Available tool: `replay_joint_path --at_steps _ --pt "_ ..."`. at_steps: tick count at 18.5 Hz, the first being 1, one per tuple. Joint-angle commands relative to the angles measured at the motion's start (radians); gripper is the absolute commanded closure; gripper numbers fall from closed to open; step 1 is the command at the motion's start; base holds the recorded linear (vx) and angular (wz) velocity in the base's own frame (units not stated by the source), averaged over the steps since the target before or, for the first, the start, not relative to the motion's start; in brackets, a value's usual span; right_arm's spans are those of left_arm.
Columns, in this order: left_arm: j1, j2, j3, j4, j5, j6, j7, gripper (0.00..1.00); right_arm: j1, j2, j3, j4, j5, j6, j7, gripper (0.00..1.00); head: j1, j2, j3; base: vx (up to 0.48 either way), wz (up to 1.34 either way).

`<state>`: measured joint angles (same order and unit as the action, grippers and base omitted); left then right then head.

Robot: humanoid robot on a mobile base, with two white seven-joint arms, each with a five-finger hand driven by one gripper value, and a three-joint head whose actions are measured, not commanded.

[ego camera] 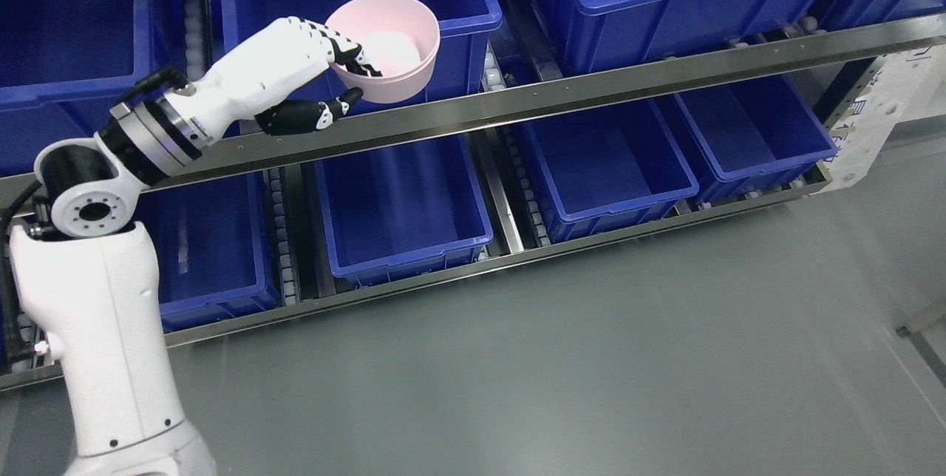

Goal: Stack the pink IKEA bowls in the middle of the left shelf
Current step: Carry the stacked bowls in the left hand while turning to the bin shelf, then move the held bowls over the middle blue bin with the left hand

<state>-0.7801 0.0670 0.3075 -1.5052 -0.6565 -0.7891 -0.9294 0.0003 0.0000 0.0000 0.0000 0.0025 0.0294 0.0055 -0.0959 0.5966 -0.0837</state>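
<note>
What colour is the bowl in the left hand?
Pale pink; the bowl shows best in the head view, held by the left hand.

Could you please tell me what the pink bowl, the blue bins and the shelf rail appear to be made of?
Pink bowl, held by the left hand: likely matte plastic, with even colour, a thin rim and soft sheen.
Blue bins: seemingly moulded plastic, semi-gloss, with thick rolled rims and uniform colour.
Shelf rail: looks like brushed metal, possibly steel or aluminium, grey with streaky reflections.
</note>
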Motion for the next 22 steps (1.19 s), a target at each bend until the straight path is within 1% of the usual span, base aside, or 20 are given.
replay_joint_path --at_steps 1,3,4,6,8,12,18,20,22 --pt "-0.177 0.045 -0.004 0.221 -0.074 0.004 0.009 0.96 0.029 -0.017 -0.012 -0.034 -0.002 0.006 0.001 0.00 0.0000 0.000 0.000 0.005 0.02" --pt "-0.228 0.095 -0.004 0.284 -0.074 0.004 0.030 0.96 0.029 -0.017 -0.011 -0.034 -0.002 0.004 0.001 0.00 0.0000 0.000 0.000 0.001 0.11" --pt "-0.276 0.115 -0.005 0.333 -0.075 0.004 0.043 0.96 0.029 -0.017 -0.011 -0.034 -0.002 0.006 0.001 0.00 0.0000 0.000 0.000 0.019 0.10" --pt "-0.353 0.141 -0.005 0.408 -0.083 0.004 0.047 0.96 0.029 -0.017 -0.011 -0.034 -0.002 0.006 0.001 0.00 0.0000 0.000 0.000 0.025 0.11" --pt "-0.407 0.165 -0.007 0.489 -0.123 0.004 0.073 0.96 0.029 -0.017 -0.011 -0.034 -0.002 0.006 0.001 0.00 0.0000 0.000 0.000 0.031 0.12" --pt "-0.415 0.158 -0.091 0.588 -0.155 0.004 0.145 0.96 0.029 -0.017 -0.011 -0.034 -0.002 0.004 0.001 0.00 0.0000 0.000 0.000 0.041 0.11" --pt "-0.412 0.129 -0.123 0.605 -0.155 0.011 0.161 0.95 0.029 -0.017 -0.011 -0.034 -0.002 0.004 0.001 0.00 0.0000 0.000 0.000 0.048 0.02" --pt "-0.407 0.129 -0.157 0.617 -0.155 0.011 0.176 0.95 0.029 -0.017 -0.011 -0.034 -0.002 0.006 0.001 0.00 0.0000 0.000 0.000 0.052 -0.04" --pt "-0.401 0.132 -0.160 0.617 -0.155 0.013 0.178 0.95 0.029 -0.017 -0.011 -0.034 -0.002 0.004 0.001 0.00 0.0000 0.000 0.000 0.066 -0.02"
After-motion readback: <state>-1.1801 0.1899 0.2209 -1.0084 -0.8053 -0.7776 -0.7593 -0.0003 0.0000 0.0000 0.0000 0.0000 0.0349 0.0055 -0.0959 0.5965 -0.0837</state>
